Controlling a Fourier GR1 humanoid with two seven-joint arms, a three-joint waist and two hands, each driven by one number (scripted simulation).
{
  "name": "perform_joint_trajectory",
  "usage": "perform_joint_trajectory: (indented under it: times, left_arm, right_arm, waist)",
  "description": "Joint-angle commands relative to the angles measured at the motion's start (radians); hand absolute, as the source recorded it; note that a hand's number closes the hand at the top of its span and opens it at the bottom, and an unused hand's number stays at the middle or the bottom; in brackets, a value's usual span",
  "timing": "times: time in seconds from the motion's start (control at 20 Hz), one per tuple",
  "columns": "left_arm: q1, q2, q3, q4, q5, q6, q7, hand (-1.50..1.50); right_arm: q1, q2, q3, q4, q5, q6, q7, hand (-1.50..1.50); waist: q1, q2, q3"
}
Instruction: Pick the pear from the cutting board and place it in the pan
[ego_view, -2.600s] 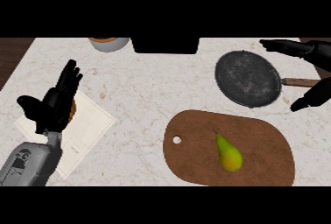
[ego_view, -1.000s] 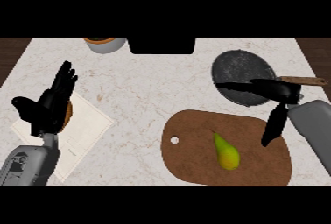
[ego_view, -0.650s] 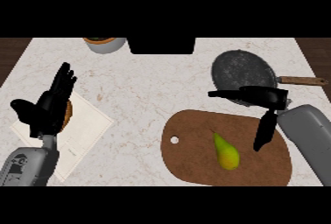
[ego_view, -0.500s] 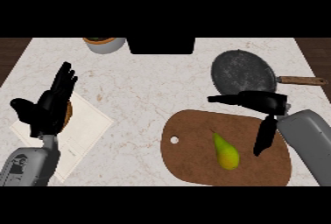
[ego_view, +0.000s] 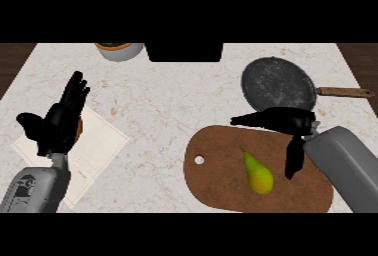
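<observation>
Marble surface; pear on cutting board; right robot hand spread wide just beside, reaching stage; next: close round pear, lift toward pan.

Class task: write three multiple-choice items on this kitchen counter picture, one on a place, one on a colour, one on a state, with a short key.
1. Where does the pear lie?
A. in the pan
B. on the cutting board
C. on the white cloth

2. What colour is the cutting board?
A. brown
B. blue
C. white

3. How is the right hand?
A. curled round the pear
B. resting flat in the pan
C. open above the board, apart from the pear

Key: B, the pear lies on the board, while the pan holds nothing; A, the board is brown wood; C, its fingers are spread and do not touch the pear.
</observation>
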Motion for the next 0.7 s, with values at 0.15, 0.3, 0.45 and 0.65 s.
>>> perform_joint_trajectory:
  times: [0.15,0.3,0.45,0.65]
  left_arm:
    - [0.004,-0.006,0.022,-0.030,-0.005,-0.029,0.015,0.00]
    - [0.025,0.007,0.041,-0.049,0.001,-0.052,0.042,0.00]
    - [0.078,-0.032,0.005,-0.109,-0.036,-0.015,0.036,0.00]
    - [-0.029,0.027,0.089,-0.011,0.010,-0.085,0.043,0.00]
  right_arm:
    - [0.038,0.046,0.010,-0.006,0.093,0.038,-0.026,-1.50]
    - [0.057,0.082,-0.008,-0.015,0.114,0.033,-0.016,-1.50]
    - [0.033,0.067,0.035,0.066,0.181,0.003,-0.087,-1.50]
    - [0.060,0.100,0.046,0.079,0.238,-0.036,-0.080,-1.50]
  waist:
    - [-0.002,-0.001,0.000]
    - [-0.002,-0.001,0.000]
    - [0.004,-0.001,0.000]
    - [-0.001,0.000,0.000]
